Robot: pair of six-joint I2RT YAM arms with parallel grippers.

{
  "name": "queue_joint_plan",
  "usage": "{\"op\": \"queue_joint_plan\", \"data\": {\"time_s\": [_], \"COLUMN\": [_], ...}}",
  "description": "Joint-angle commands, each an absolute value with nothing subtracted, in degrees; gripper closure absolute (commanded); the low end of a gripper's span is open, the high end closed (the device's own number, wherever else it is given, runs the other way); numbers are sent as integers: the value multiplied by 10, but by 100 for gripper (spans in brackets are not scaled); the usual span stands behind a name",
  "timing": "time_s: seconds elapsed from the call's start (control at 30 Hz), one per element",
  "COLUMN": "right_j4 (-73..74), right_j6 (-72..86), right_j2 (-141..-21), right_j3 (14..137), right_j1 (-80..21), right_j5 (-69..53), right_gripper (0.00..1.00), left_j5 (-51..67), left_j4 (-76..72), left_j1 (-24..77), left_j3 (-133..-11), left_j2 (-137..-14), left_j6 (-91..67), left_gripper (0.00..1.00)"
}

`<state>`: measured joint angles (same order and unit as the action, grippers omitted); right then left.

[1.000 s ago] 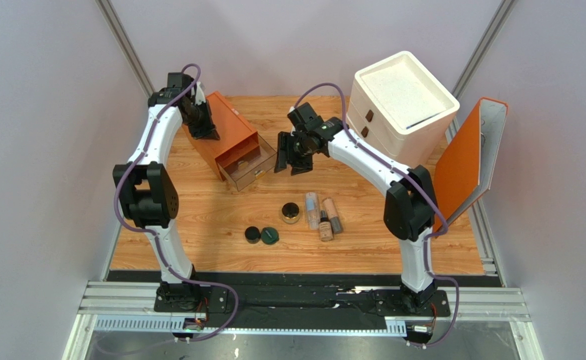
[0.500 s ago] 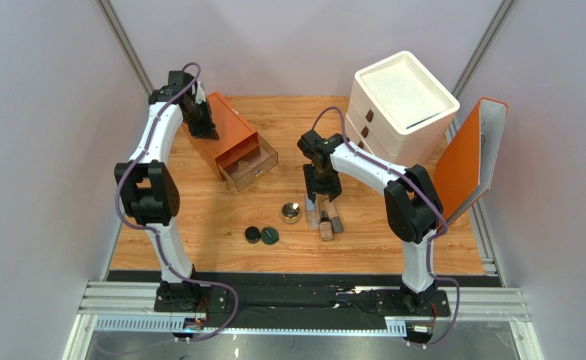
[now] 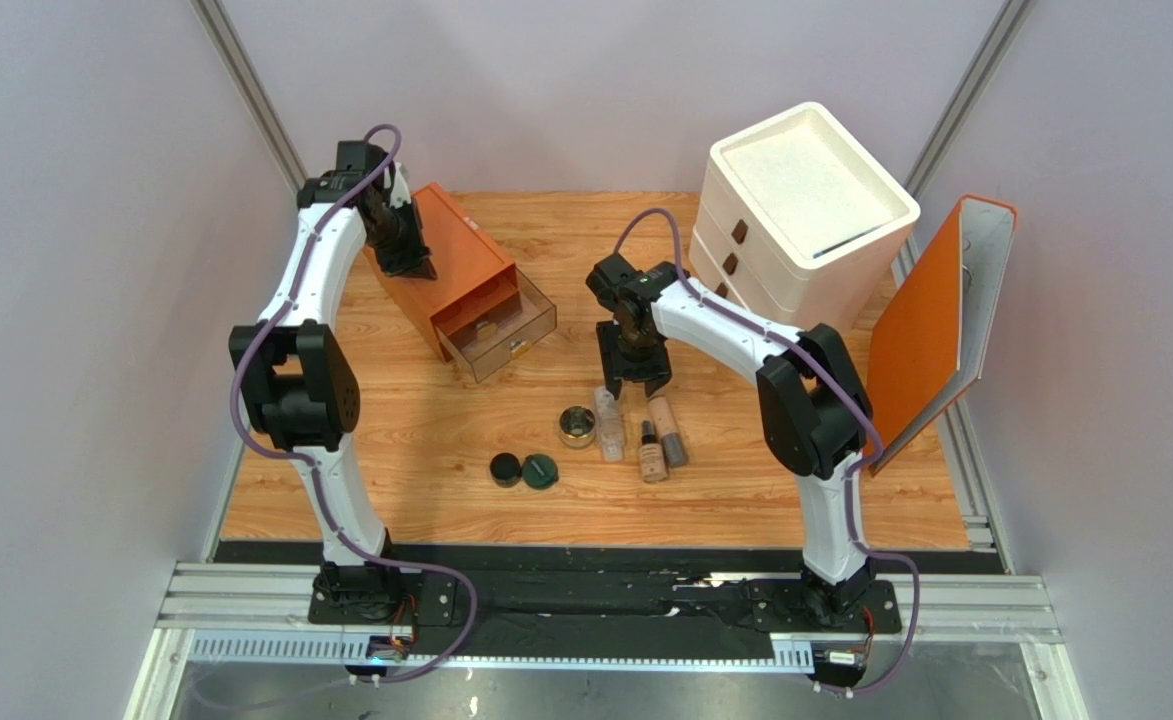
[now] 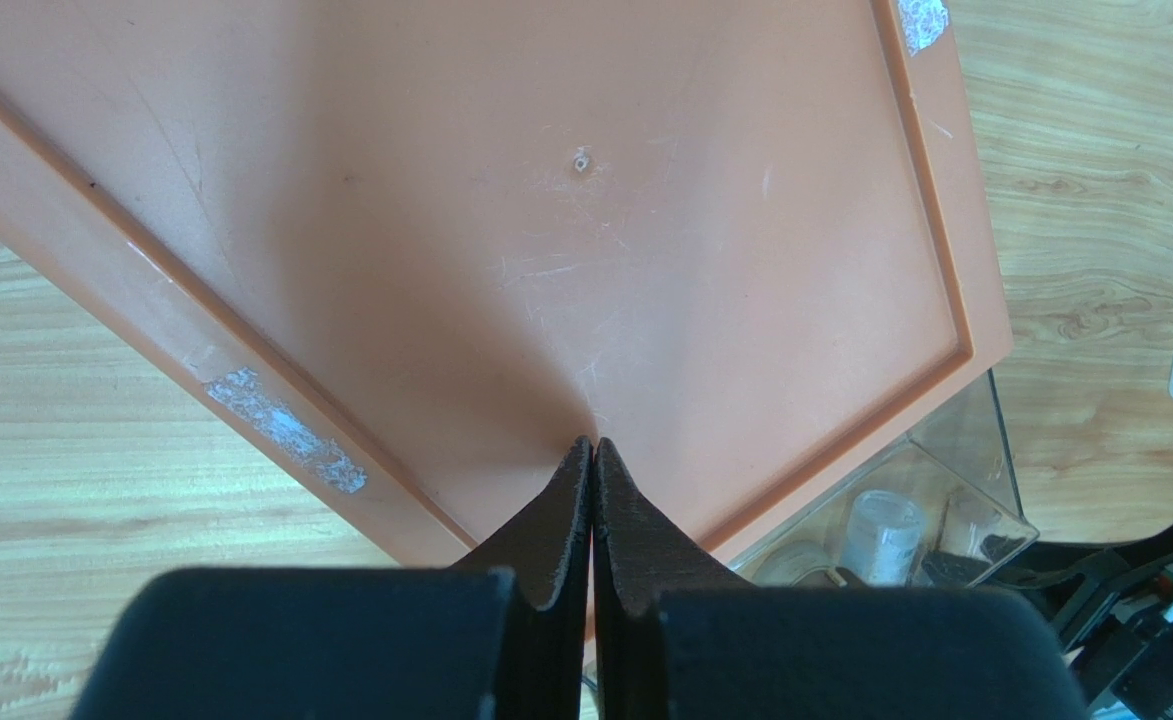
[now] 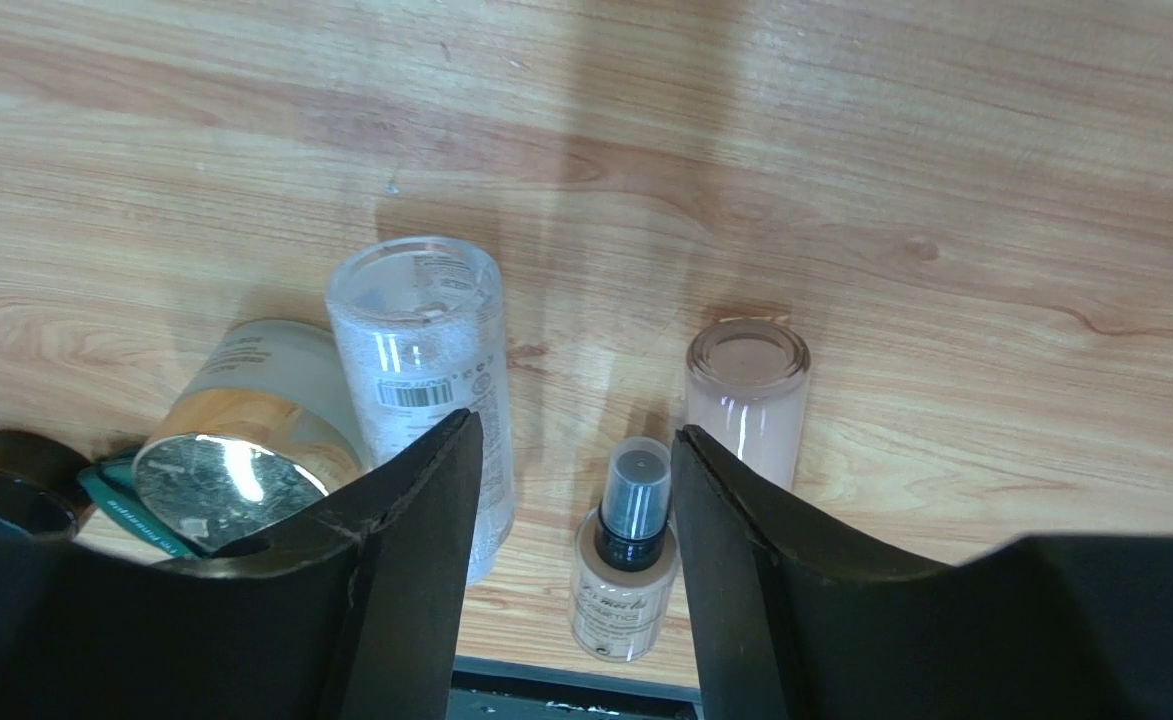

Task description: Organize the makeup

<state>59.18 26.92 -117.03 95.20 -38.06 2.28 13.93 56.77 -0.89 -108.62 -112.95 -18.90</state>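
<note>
Clear bottle [image 5: 424, 368] lies flat, long axis near-to-far; right gripper [image 5: 573, 435] open alongside; left gripper [image 4: 594, 447] closed.

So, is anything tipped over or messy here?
Yes. Three little bottles lie on their sides in the middle: the clear bottle next to the gold-rimmed jar, then the black-capped bottle and the pink bottle. They look knocked over, not standing. The drawer of the orange box also hangs open.
</note>
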Motion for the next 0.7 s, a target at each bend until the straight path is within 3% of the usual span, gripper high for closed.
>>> {"op": "queue_joint_plan", "data": {"time_s": [0.0, 0.67], "right_j4": [579, 575], "right_j6": [263, 258], "right_j2": [-1166, -1242], "right_j3": [980, 1002], "right_j1": [-381, -385], "right_j5": [9, -77], "right_gripper": [47, 49], "left_j5": [110, 117], "left_j4": [607, 613], "left_j1": [-12, -13], "left_j3": [-1085, -1087], "left_j2": [-1150, -1161], "left_j6": [-171, -163], "left_gripper": [100, 100]}}
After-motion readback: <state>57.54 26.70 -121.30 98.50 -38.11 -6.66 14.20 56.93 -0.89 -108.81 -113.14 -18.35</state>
